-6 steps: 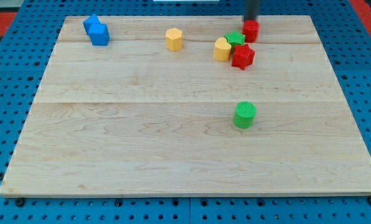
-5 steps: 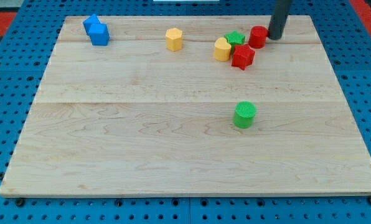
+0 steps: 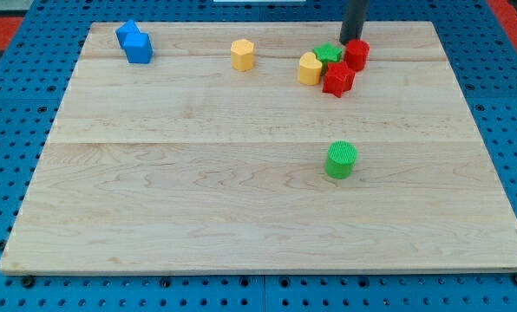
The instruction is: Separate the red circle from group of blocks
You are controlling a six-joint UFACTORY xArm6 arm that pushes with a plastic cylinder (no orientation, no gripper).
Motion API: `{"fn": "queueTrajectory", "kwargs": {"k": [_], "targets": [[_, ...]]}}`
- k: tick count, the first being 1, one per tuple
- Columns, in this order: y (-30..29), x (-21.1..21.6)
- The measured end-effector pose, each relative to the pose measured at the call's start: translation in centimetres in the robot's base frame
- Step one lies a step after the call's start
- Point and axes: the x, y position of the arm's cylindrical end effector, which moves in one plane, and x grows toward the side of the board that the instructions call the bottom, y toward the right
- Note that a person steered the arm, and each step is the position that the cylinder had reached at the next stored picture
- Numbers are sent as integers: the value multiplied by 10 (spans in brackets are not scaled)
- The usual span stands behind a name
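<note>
The red circle [image 3: 356,55] sits at the view's upper right, at the right end of a tight group with a green star [image 3: 329,54], a yellow heart [image 3: 309,68] and a red star [image 3: 337,79]. It touches or nearly touches the green star and the red star. My tip [image 3: 354,40] is right behind the red circle, at its top edge, and appears to touch it.
A yellow hexagon [image 3: 242,54] stands left of the group. Two blue blocks [image 3: 134,42] sit together at the upper left corner. A green circle [image 3: 341,160] stands alone right of centre. The wooden board's top edge [image 3: 258,23] is close behind the group.
My tip moved from above the red circle out to its right side, then back to its top edge. The red circle shifted slightly and ends close against the group.
</note>
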Motion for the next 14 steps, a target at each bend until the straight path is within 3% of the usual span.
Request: {"fn": "queueTrajectory", "kwargs": {"k": [3,5,7,10,11,13,14], "targets": [[-2,1],[-28,-42],[-20,43],[15,46],[16,95],[34,52],[41,130]]}}
